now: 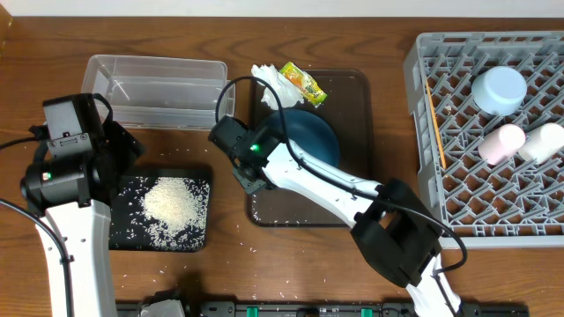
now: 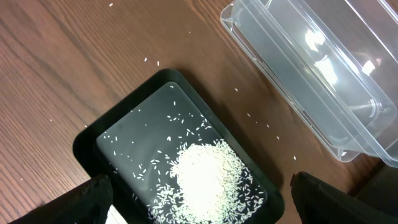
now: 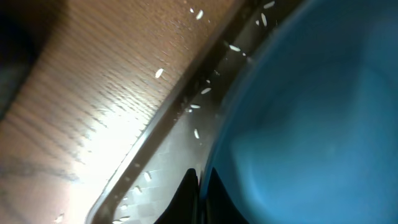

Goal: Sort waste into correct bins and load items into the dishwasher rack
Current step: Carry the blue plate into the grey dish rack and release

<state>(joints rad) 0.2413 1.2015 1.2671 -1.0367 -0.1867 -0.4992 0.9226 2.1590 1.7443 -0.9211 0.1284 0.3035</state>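
Note:
The dark blue plate [image 1: 317, 132] lies on the brown serving tray [image 1: 352, 97]. My right gripper [image 3: 200, 180] is shut on the plate [image 3: 311, 112] at its left rim, one finger inside and one outside. Beside the plate lie the crumpled napkin [image 1: 269, 82] and the yellow-green wrapper [image 1: 302, 84]. My left gripper [image 2: 208, 202] hangs open over the black tray [image 2: 87, 146], which holds a heap of rice [image 2: 208, 171]. The clear tub [image 1: 154, 88] stands behind it. The grey rack [image 1: 423, 53] holds the light blue bowl [image 1: 499, 90], pink cup [image 1: 500, 143], white cup [image 1: 544, 141] and chopsticks [image 1: 434, 123].
Loose rice grains are scattered on the wooden table around the black tray [image 1: 198, 180] and on the brown tray's floor [image 3: 168, 155]. The clear tub [image 2: 311, 68] sits close to the black tray's far corner. The right arm [image 1: 335, 189] stretches across the brown tray's front.

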